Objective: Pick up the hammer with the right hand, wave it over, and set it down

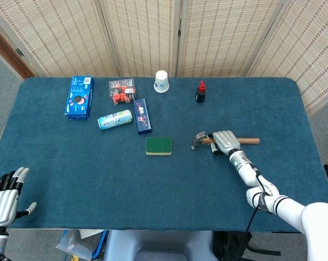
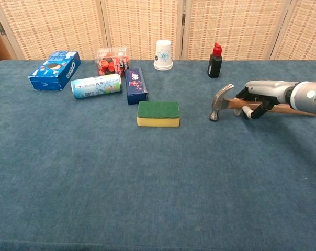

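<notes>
The hammer point(image 1: 199, 140) has a steel head and a wooden handle and lies right of the table's middle, head pointing left. My right hand point(image 1: 225, 141) grips the handle just behind the head, fingers wrapped over it. The chest view shows the hammer point(image 2: 221, 102) nearly level, with the right hand point(image 2: 262, 95) curled round the handle; I cannot tell whether the head still touches the cloth. Off the table's front left corner, my left hand point(image 1: 4, 198) holds nothing and its fingers are spread.
A green-and-yellow sponge point(image 2: 158, 113) lies just left of the hammer head. A black bottle with a red cap point(image 2: 214, 60) and a paper cup point(image 2: 163, 55) stand behind. A can point(image 2: 96, 86), a navy box point(image 2: 135, 84), a blue biscuit box point(image 2: 54, 70) and a red-filled case point(image 2: 111, 61) sit far left.
</notes>
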### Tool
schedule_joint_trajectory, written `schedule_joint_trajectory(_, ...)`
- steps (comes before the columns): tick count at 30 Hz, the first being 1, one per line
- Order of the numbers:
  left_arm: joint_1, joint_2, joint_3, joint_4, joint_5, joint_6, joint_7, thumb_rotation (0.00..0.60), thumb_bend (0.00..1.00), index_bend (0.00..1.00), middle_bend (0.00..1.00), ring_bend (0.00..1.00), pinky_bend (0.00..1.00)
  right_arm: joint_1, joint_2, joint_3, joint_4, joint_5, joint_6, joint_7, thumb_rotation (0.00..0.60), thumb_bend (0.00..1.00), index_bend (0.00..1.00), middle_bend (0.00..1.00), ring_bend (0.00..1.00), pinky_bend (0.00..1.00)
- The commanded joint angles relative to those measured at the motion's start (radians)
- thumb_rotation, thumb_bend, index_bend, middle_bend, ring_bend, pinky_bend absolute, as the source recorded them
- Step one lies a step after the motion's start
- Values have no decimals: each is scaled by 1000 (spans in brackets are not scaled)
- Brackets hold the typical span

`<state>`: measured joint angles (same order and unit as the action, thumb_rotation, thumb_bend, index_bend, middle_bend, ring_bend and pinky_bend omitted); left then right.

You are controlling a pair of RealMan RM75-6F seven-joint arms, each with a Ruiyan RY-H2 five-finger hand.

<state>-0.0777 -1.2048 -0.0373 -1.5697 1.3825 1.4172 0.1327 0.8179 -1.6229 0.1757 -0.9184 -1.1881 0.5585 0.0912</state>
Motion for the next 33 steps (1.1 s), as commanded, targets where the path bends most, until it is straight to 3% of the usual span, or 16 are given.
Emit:
schedule_joint_trajectory(1, 1, -1, 0, 1, -3, -2, -1, 600, 197, 0, 0, 20, 0, -1, 2, 1, -3, -2, 1, 6, 600, 708, 529, 548, 435, 400)
schedule_joint_trajectory(13, 2, -5, 0, 7, -16, -12, -5, 600, 198, 0, 0, 20, 0, -38, 58, -10, -87, -80, 111, 59, 600, 796, 596, 625, 546, 567)
schedule_joint_trajectory(33, 4, 9, 5, -12, -11, -12, 2, 600, 197, 0, 0, 20, 0, -96, 168, 0, -287, -99, 280, -28, 600, 798, 612, 773, 757, 776)
